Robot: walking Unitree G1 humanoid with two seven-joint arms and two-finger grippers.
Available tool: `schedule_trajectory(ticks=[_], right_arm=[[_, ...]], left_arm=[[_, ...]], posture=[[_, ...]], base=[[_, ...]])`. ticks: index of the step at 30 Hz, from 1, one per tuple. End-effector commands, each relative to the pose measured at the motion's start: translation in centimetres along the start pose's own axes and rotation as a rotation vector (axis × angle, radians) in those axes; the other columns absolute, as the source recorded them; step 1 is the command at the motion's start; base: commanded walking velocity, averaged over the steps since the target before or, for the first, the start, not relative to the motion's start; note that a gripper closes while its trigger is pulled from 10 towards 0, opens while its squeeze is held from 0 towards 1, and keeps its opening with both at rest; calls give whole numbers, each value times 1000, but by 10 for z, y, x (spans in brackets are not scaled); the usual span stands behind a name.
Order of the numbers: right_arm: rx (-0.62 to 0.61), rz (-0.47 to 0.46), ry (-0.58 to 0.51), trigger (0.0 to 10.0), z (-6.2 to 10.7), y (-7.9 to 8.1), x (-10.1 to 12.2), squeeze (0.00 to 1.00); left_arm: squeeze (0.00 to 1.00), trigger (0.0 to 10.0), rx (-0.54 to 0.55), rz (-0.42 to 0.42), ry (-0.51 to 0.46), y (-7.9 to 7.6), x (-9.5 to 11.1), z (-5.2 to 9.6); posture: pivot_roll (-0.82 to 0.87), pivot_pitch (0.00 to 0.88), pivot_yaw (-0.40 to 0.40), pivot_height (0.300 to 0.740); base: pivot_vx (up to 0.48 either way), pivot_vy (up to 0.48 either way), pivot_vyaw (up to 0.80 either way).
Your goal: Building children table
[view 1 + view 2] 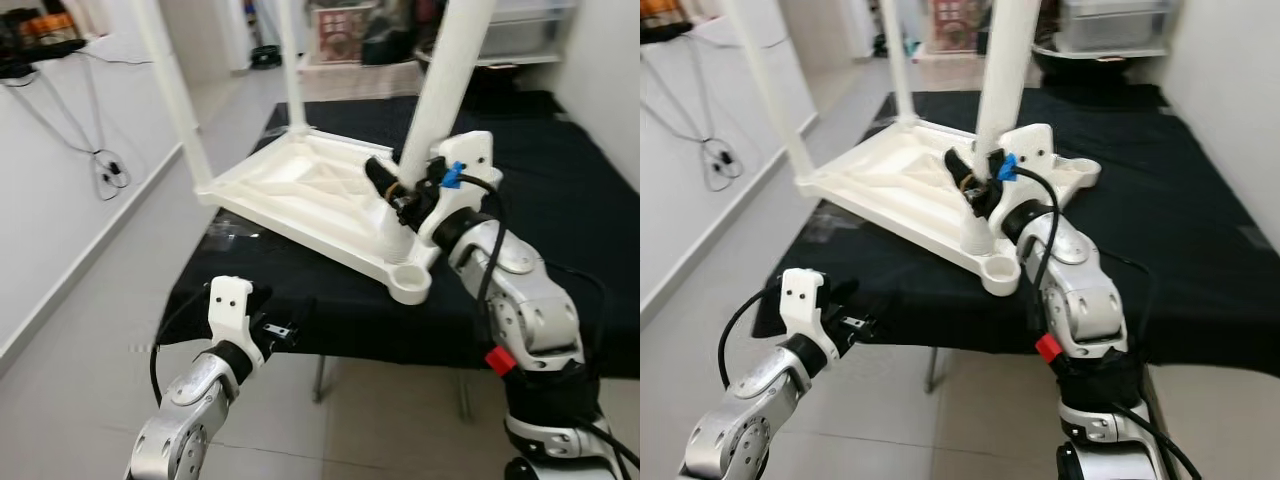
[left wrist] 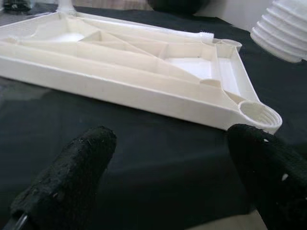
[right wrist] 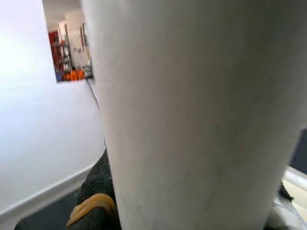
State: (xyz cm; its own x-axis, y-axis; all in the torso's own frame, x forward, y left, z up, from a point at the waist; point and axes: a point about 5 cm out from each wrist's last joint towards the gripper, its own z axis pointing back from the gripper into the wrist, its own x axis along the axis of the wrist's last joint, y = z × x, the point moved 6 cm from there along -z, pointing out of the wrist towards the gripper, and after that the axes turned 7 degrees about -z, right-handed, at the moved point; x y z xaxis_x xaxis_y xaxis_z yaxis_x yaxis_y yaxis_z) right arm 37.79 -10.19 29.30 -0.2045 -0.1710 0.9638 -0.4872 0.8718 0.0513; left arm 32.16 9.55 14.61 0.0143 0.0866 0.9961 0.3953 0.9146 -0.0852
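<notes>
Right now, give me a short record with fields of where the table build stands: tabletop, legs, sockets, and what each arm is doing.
tabletop: white tabletop lying upside down on the black-covered table
legs fitted: two far legs standing up
leg in hand: white leg held in the air, clear of the sockets
empty sockets: corner socket nearest the robot and the right-hand one
right gripper: fingers closed around the white leg near its base
left gripper: fingers open, low at the table's near edge, holding nothing

Even, soft daylight fills the room, the white tabletop (image 1: 300,185) glows against the dark cloth (image 1: 560,200), and the table leg (image 3: 192,120) pressed near the right wrist camera is blurred.
</notes>
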Motion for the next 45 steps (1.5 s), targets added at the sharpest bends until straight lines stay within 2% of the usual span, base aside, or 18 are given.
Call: schedule_trajectory(ticks=[1,5,9,14,16,19,22,28,29,30,31,33,34,37,43,44,45], right_arm=[[1,-44,-58,10000,1,-2,11,0],[-25,-30,-43,10000,0,-5,9,0],[-33,-35,-40,10000,-1,-7,8,0],[-26,-34,-39,10000,-1,-7,9,0],[-17,-33,-40,10000,-1,-7,9,0],[-12,-33,-40,10000,0,-6,10,0],[17,-25,-27,10000,0,-4,9,0],[132,10,13,10000,2,5,7,0],[171,26,27,10000,3,8,7,0],[239,55,52,10000,6,16,6,0],[239,55,52,10000,6,16,6,0],[338,92,96,10000,11,27,0,0],[338,92,96,10000,11,27,0,0],[433,111,149,10000,19,39,-9,0],[431,111,173,10000,19,36,-15,0],[421,112,177,10000,19,34,-16,0],[421,112,177,10000,19,34,-16,0]], left_arm=[[0,10000,-24,10,-10,-7,2,-1],[0,10000,-34,5,-12,-9,3,-1],[0,10000,-86,-66,-26,-18,5,1],[0,10000,-142,-98,-22,-29,3,4],[0,10000,-183,-106,-23,-37,4,6],[0,10000,-188,-107,-22,-39,4,6],[0,10000,-205,-89,-36,-43,6,7],[0,10000,-285,-161,4,-54,-2,14],[1000,10000,-305,-162,-2,-56,-2,18],[1000,10000,-308,-157,2,-55,-3,22],[1000,10000,-308,-157,2,-55,-3,22],[1000,10000,-301,-155,15,-53,-6,28],[1000,10000,-301,-155,15,-53,-6,28],[1000,10000,-335,-150,83,-56,-21,45],[1000,10000,-338,-165,108,-57,-26,56],[0,0,-323,-164,104,-56,-25,56],[0,0,-323,-164,104,-56,-25,56]], posture=[[-58,99,52,740],[-57,102,52,740],[-58,102,50,740],[-58,104,49,740],[-57,108,47,740],[-57,109,45,740],[-55,114,44,740],[-53,121,43,740],[-54,121,44,740],[-54,126,46,740],[-54,126,46,740],[-51,130,46,740],[-51,130,46,740],[-47,137,43,740],[-39,143,42,740],[-38,143,42,740],[-38,143,42,740]], base=[[345,0,725],[343,0,181],[0,0,0],[0,0,0],[0,-465,0],[0,-465,0],[0,-154,0],[0,0,0],[0,0,0],[0,0,0],[0,0,0],[0,0,0],[0,0,0],[0,0,0],[0,0,0],[0,0,0],[0,0,0]])
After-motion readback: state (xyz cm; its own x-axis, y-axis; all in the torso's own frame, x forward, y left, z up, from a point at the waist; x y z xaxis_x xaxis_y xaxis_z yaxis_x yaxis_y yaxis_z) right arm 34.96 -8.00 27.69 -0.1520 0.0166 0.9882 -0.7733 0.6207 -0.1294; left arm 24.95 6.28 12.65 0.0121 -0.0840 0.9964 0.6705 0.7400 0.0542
